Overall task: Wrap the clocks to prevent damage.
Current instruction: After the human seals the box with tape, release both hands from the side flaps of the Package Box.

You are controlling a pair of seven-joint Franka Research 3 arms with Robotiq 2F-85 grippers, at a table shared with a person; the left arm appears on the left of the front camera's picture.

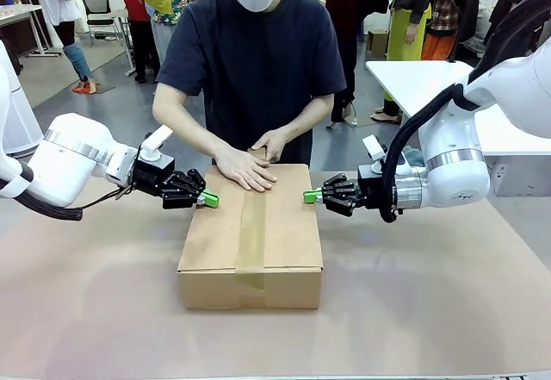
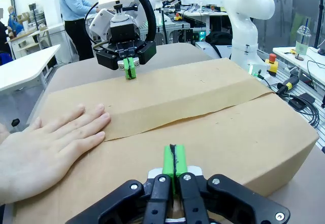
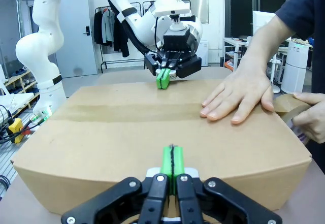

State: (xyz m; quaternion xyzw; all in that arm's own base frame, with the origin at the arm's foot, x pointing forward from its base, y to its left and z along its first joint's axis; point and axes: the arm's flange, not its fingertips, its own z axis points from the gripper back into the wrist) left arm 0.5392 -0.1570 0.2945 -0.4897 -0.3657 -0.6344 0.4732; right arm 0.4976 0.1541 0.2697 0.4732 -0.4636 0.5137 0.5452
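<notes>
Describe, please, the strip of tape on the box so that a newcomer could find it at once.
Start from the cardboard box in the middle of the table, between the two shut grippers. Along its top seam runs the tape strip, from under the person's hand down over the near edge. It is slightly darker and smoother than the cardboard beside it.

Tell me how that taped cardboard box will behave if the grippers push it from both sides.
The cardboard box sits low and wide, so it would likely slide rather than tip. Its walls may dent under the narrow shut tips of the left gripper and right gripper. The person's hand pressing its top probably steadies it.
</notes>
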